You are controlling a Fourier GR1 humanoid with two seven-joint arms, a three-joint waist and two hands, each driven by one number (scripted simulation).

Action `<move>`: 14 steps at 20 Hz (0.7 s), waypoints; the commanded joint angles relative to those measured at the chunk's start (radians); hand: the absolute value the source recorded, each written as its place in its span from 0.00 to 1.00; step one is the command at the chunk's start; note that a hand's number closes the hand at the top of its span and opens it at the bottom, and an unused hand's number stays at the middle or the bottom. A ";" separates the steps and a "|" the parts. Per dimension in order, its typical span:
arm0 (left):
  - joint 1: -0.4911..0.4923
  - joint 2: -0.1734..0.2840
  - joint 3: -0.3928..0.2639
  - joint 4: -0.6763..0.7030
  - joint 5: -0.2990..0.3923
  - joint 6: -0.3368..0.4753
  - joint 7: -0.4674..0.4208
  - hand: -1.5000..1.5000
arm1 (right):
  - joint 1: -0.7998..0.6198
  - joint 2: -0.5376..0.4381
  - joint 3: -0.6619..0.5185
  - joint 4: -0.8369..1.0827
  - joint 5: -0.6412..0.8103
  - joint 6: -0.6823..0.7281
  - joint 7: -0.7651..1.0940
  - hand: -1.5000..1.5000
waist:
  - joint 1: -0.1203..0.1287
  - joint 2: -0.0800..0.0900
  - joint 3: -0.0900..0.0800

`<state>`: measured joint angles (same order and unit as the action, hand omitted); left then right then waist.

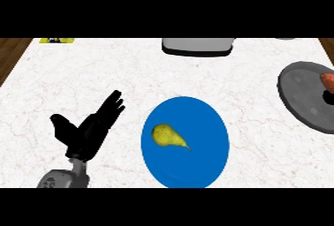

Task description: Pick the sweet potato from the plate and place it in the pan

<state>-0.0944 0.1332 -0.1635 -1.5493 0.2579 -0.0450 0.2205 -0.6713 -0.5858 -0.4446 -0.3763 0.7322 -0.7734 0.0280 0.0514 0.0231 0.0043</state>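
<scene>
The fingers [112, 106] of the left hand [88, 130] are standing straight and spread, holding nothing, near the worktop's [98, 70] left edge. The sweet potato [328, 80] is already lying in the pan [301, 95] at the right edge, well apart from this hand; the right hand is partly showing at that edge. The blue plate [195, 167] is carrying only a yellow pear [168, 136].
</scene>
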 commanded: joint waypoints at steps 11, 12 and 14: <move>0.011 -0.029 -0.009 0.014 -0.019 0.015 -0.023 0.50 | -0.044 0.045 -0.244 0.020 -0.288 0.123 -0.374 0.00 | -0.008 -0.002 0.006; -0.001 -0.029 -0.005 -0.002 -0.018 0.021 -0.015 0.50 | -0.038 0.014 -0.284 0.016 -0.336 0.180 -0.398 0.00 | -0.017 -0.005 0.006; -0.020 0.005 0.033 0.011 0.011 -0.003 0.014 0.50 | -0.025 0.019 -0.339 0.028 -0.400 0.220 -0.438 0.00 | -0.019 -0.004 0.004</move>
<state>-0.1002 0.1155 -0.1577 -1.5370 0.2516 -0.0370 0.2107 -0.7142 -0.5747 -0.6862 -0.3352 0.4496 -0.6120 -0.3010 0.0422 0.0219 0.0091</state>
